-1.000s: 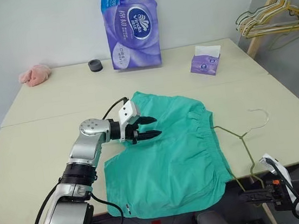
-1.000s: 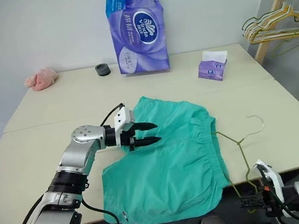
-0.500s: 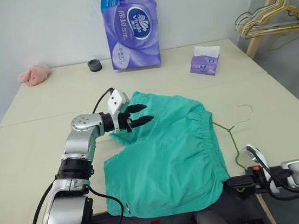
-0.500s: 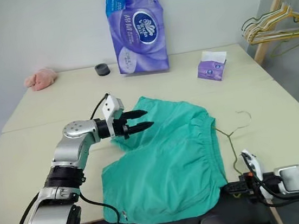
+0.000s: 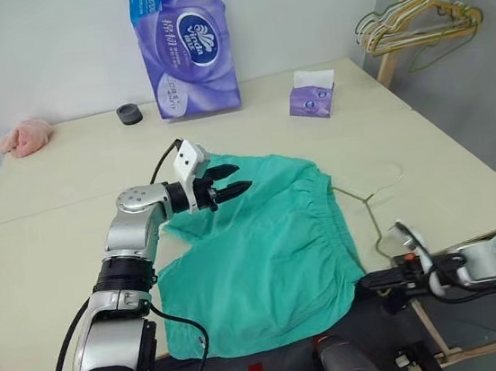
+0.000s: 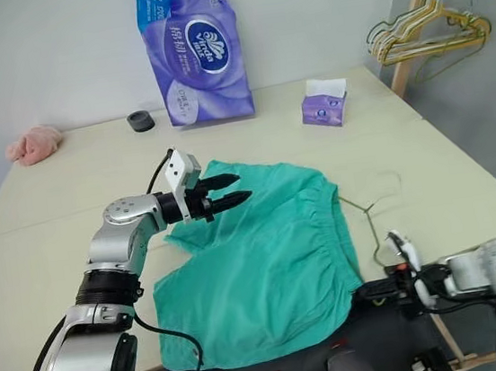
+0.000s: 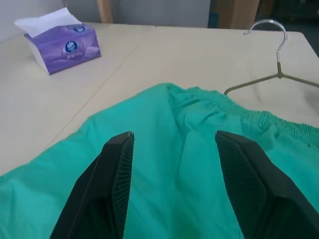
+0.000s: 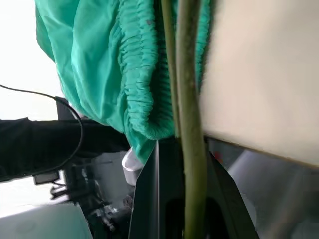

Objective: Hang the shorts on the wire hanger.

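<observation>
Lying flat on the cream worktop (image 5: pixel 45 228), the teal shorts (image 5: pixel 266 256) have their gathered waistband just beside the wire hanger (image 5: pixel 371 216), whose long bottom wire runs along that waistband toward the near edge, hook pointing away. The right tool (image 6: pixel 379 291) is nearer, level at the worktop's near edge, clamped on the hanger's near end. The left tool (image 5: pixel 233 177) hovers over the shorts' far leg, fingers apart, holding nothing.

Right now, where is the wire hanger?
The wire hanger lies on the table's right side beside the shorts' waistband, its near end clamped in the right gripper at the table's front edge.
</observation>
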Controlling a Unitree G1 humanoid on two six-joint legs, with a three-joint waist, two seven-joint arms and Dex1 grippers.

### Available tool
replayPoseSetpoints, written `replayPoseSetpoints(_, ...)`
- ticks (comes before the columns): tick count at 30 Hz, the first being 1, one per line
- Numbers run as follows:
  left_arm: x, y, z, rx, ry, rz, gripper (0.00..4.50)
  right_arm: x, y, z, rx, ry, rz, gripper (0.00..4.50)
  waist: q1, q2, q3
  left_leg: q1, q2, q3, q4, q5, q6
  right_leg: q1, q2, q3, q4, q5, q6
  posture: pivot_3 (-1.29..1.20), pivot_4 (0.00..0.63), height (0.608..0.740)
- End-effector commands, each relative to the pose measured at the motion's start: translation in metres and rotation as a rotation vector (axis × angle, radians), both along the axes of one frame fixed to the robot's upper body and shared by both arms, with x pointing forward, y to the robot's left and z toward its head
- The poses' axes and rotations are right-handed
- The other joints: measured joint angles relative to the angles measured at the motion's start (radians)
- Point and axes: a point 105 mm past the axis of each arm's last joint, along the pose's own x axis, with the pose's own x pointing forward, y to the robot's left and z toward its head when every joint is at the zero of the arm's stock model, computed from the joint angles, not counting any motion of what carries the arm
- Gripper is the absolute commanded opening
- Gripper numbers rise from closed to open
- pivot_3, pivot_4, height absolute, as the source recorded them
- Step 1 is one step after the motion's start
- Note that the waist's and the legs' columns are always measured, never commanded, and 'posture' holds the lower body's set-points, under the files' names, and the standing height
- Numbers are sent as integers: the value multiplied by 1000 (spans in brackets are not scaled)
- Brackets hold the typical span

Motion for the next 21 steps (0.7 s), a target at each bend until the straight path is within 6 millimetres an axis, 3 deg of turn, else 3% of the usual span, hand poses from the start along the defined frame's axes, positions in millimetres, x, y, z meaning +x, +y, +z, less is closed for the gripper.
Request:
replayPoseSetpoints(1,1,0,19,-13,-59,-5,2733,-9,8,32,43,-85,116,0,4,-5,-3,0,0,0,-1,-1,0,0,0,0,-1,-2,1,-210,97,740)
replayPoseSetpoints(4,1,-2,18,-13,-58,-10,2733,-11,8,33,39,-80,128,0,8,-11,-6,-7,6,-2,-2,-6,-1,-7,7,-3,-1,-2,-6,-218,97,740)
replayPoseSetpoints(8,1,-5,18,-15,-55,-17,2733,-9,6,25,16,-62,103,0,16,-10,-6,-22,5,-1,-2,-7,0,-24,2,-2,1,-4,-8,-220,96,740)
replayPoseSetpoints(14,3,-6,20,-17,-62,-14,2733,-11,-5,7,-71,-9,63,0,20,-10,-6,-24,2,0,1,-6,0,-24,-1,-2,2,-1,-6,-214,95,740)
replayPoseSetpoints(18,2,-6,20,-22,-62,-15,2733,15,-10,12,-120,-120,-6,0,19,-10,-6,-22,3,1,2,-5,1,-23,1,-1,3,1,-6,-214,96,740)
replayPoseSetpoints(21,3,-4,25,-50,-59,-8,2733,40,-11,30,-137,-246,-41,0,15,-9,-5,-21,3,2,1,-5,1,-23,2,0,3,1,-6,-219,98,740)
